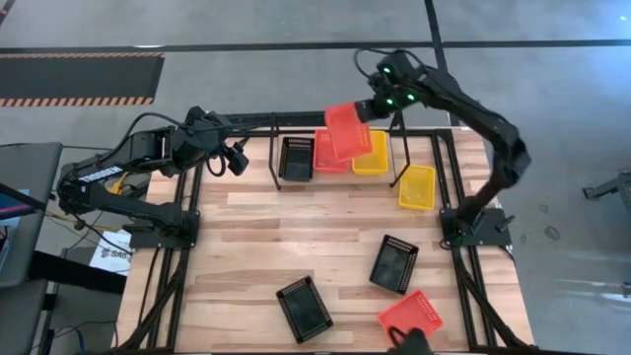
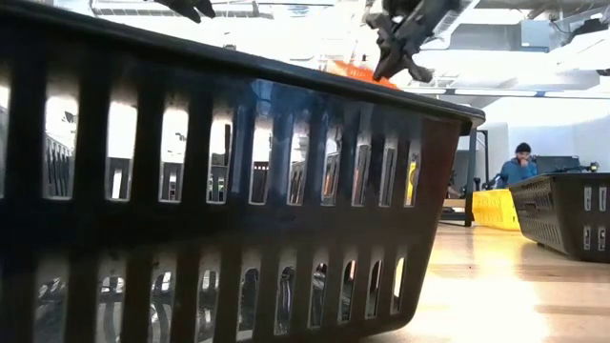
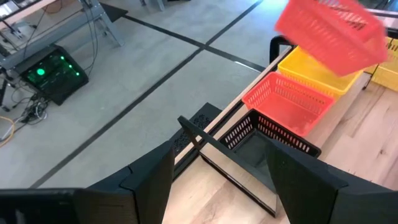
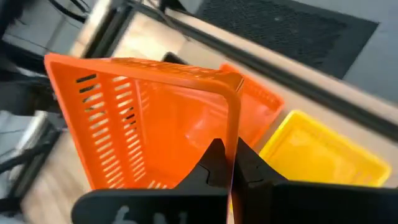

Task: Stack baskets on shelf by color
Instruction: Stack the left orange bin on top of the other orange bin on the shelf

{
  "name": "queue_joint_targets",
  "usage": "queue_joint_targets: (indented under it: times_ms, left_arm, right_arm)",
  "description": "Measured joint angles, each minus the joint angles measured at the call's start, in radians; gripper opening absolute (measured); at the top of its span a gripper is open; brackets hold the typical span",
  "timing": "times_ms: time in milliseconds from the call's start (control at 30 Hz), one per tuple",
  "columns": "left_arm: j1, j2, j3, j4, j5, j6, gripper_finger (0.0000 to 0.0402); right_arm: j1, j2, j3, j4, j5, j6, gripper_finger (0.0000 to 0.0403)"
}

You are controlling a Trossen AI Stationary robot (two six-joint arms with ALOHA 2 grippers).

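The shelf (image 1: 273, 148) stands at the table's far edge. On it sit a black basket (image 1: 296, 158), a red basket (image 1: 325, 158) and a yellow basket (image 1: 375, 156), side by side. My right gripper (image 1: 367, 110) is shut on another red basket (image 1: 347, 131), held tilted in the air above the shelf's red one. My left gripper (image 1: 237, 158) waits open just left of the shelf, with nothing between its fingers (image 3: 149, 180). A yellow basket (image 1: 416, 187), two black baskets (image 1: 394, 263) (image 1: 304, 308) and a red basket (image 1: 411, 316) lie on the table. My right gripper pinches one side wall of the red basket at its rim (image 4: 234, 134), one finger (image 4: 211, 163) inside the basket and the other (image 4: 250, 167) outside. The fingers slant down from the table's right far side. The basket hangs tilted, lifted clear of the shelf's baskets.
In the low view a black basket (image 2: 229, 191) fills the foreground, close to the camera. The black tube frame (image 1: 454, 177) edges the table. A person (image 2: 519, 167) sits far off in the room behind. Bare wood lies in the table's middle.
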Motion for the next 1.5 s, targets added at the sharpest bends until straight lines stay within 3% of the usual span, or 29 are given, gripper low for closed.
queue_joint_targets:
  times_ms: [133,333,433,633,833,1167,1500]
  left_arm:
    - [0.0,0.0,0.0,0.0,0.0,-0.009,0.0242]
    - [0.0,0.0,0.0,0.0,0.0,-0.019,0.0242]
    - [0.0,0.0,0.0,0.0,0.0,-0.011,0.0242]
    - [0.0,0.0,0.0,-0.003,0.0,0.014,0.0242]
    - [0.0,0.0,0.0,-0.007,0.0,0.016,0.0242]
    - [0.0,0.0,0.0,-0.017,0.005,0.028,0.0242]
    - [0.0,0.0,0.0,-0.016,0.005,0.034,0.0242]
  right_arm:
    - [0.003,0.11,0.095,0.058,-0.057,-0.018,0.0002]
    - [0.011,0.184,0.116,0.213,-0.132,0.105,0.0002]
    - [0.03,0.19,0.116,0.172,-0.112,0.118,0.0002]
    - [0.067,0.185,0.116,-0.02,0.09,0.167,0.0002]
    - [0.08,0.189,0.116,-0.004,0.125,0.232,0.0002]
    - [0.099,0.193,-0.053,0.06,0.129,0.295,0.0002]
    - [0.072,0.193,-0.157,0.242,0.116,0.345,0.0002]
